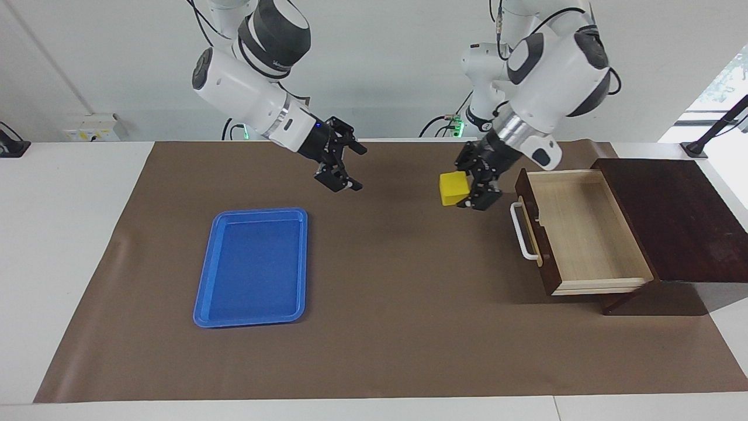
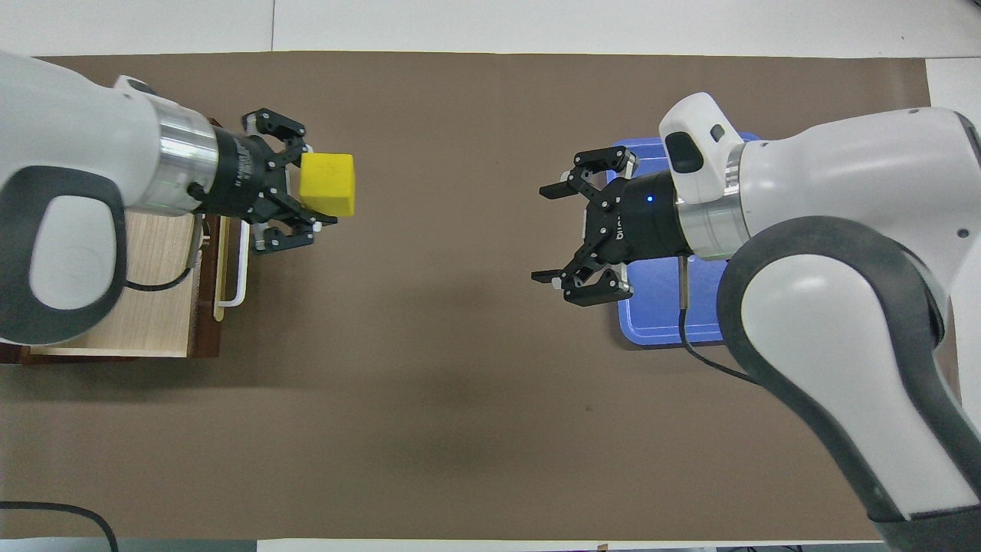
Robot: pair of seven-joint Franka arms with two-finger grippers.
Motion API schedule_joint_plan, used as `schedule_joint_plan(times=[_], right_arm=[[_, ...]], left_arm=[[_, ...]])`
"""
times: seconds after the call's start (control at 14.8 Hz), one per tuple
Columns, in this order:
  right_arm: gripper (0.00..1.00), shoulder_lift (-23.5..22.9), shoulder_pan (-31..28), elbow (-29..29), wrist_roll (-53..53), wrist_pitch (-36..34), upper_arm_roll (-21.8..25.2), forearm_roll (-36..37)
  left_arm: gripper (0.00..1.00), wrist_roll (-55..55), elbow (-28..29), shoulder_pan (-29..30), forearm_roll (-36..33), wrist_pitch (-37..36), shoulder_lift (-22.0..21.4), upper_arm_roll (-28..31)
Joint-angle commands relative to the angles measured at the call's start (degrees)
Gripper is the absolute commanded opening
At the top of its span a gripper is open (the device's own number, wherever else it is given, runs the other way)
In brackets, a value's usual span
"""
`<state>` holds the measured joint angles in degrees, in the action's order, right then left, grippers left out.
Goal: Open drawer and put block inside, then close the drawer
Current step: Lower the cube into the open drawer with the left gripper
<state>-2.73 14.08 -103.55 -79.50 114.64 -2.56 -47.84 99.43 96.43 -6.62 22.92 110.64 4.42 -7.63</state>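
The yellow block [image 1: 454, 188] is held in my left gripper [image 1: 467, 186], which is shut on it and holds it in the air over the brown mat, just beside the drawer's front. The block also shows in the overhead view [image 2: 328, 184], in the left gripper [image 2: 314, 189]. The drawer [image 1: 584, 234] stands pulled out of the dark brown cabinet [image 1: 672, 216]; its pale wood interior is empty and its white bar handle [image 1: 522, 234] faces the table's middle. My right gripper [image 1: 357, 169] is open and empty, in the air over the mat beside the blue tray.
A flat blue tray [image 1: 254, 269] lies empty on the mat toward the right arm's end; the right arm partly covers it in the overhead view [image 2: 651, 307]. The brown mat [image 1: 397, 304] covers most of the table between tray and drawer.
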Motion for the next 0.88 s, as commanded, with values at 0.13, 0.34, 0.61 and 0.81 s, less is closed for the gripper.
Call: schedule_joint_plan(times=[0.13,0.34,0.61,0.81], right_arm=[[1.0,0.4,-7.2,-0.1,0.4,-5.5,-0.3,6.2],[1.0,0.4,-11.2,0.0,0.4,-6.8,-0.3,11.0],[1.0,0.8,-14.9,0.0,1.7,-6.8,-0.3,19.3],[1.0,0.9,-17.4,0.2,3.2,-6.8,-0.3,23.6]], left_arm=[[0.0,-17.6,4.6,15.0,-3.0,-1.0,-2.8,-0.4],[0.0,-21.5,8.3,15.5,-14.5,1.6,-2.6,-0.5],[0.16,-27.6,10.3,19.9,-15.2,4.0,-2.2,-0.4],[1.0,-30.3,9.7,20.6,-15.2,3.6,-2.1,-0.5]])
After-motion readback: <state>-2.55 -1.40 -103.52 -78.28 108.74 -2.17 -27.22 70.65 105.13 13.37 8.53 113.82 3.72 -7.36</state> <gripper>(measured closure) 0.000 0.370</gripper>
